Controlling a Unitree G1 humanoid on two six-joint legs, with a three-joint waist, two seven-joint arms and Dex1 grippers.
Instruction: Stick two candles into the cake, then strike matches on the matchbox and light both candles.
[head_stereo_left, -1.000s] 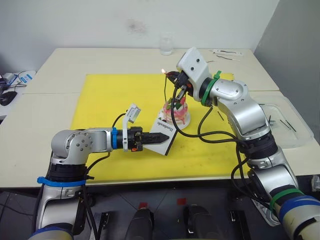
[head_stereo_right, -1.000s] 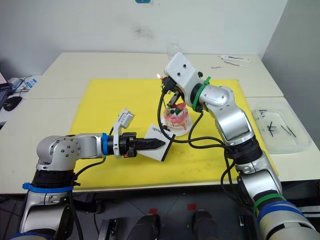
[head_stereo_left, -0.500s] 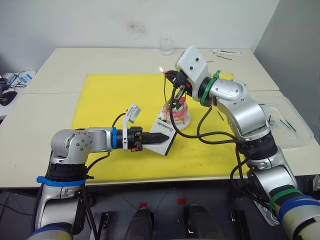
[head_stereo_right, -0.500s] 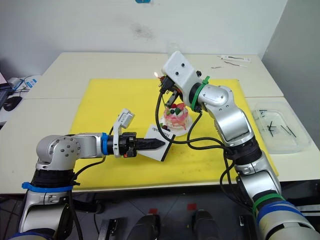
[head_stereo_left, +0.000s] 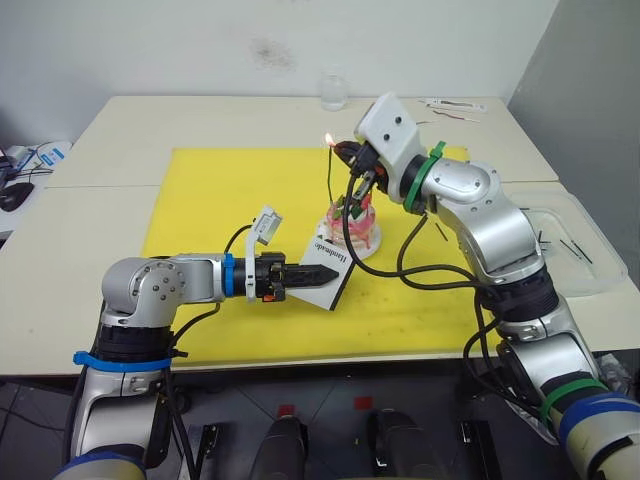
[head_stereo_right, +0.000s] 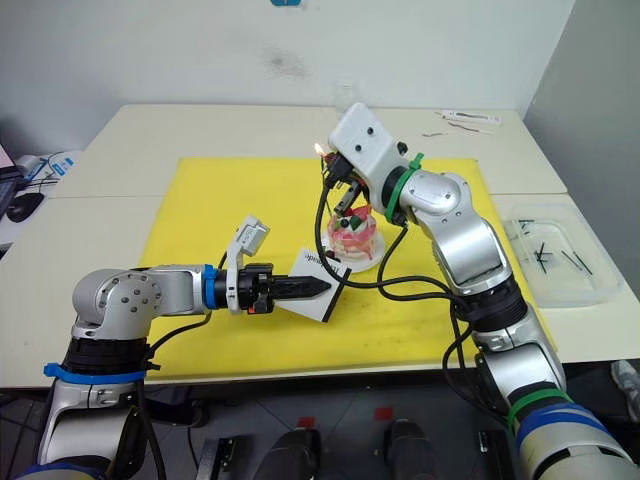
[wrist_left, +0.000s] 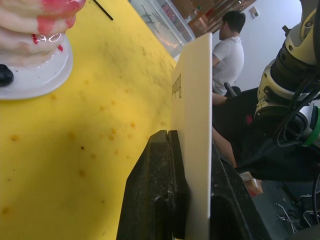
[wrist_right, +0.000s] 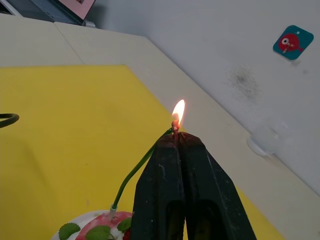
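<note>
The small pink-and-white cake (head_stereo_left: 352, 226) sits on its white plate (head_stereo_left: 368, 247) on the yellow mat. A thin greenish candle (wrist_right: 135, 175) rises from the cake and bends toward my right gripper (wrist_right: 176, 139). That gripper is shut on a short dark match whose tip burns with a flame (wrist_right: 178, 112) right at the candle's top end. In the eye views my right gripper (head_stereo_left: 342, 151) hovers above the cake. My left gripper (head_stereo_left: 318, 276) is shut on the white matchbox (head_stereo_left: 328, 255), held on edge just in front of the cake, with its "Handmade" lettering showing.
A yellow mat (head_stereo_left: 220, 190) covers the table's middle. A clear glass (head_stereo_left: 333, 88) stands at the back. A transparent tray (head_stereo_left: 570, 245) with dark matches lies at the right edge. A loose match (head_stereo_left: 440, 231) lies on the mat right of the cake. A person (wrist_left: 227, 45) sits in the background.
My right gripper with the burning match wavered slightly left and back beside the candle tip. The left gripper and matchbox stayed still.
</note>
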